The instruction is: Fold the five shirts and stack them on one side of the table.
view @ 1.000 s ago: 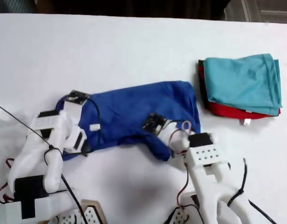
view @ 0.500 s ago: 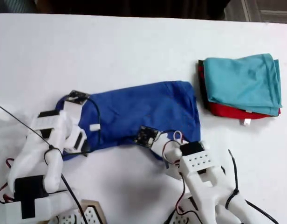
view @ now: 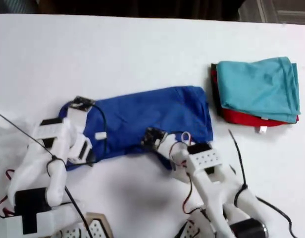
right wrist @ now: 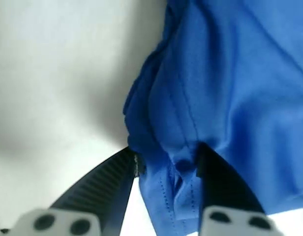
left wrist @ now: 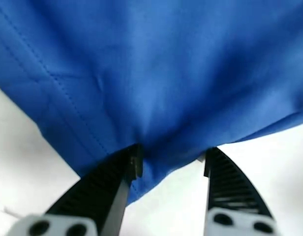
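While left claw (left wrist: 172,157) and right claw (right wrist: 167,164) are open at blue shirt (view: 152,116) | white table (view: 142,44) | dark, perhaps curtained backdrop (view: 142,7)

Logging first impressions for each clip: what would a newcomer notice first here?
A blue shirt sprawls across the middle of the white table, with the left pincer and the right pincer each open at its near edge. Farther back on the right arm's side sits a folded pile, a teal shirt on top of a red shirt.
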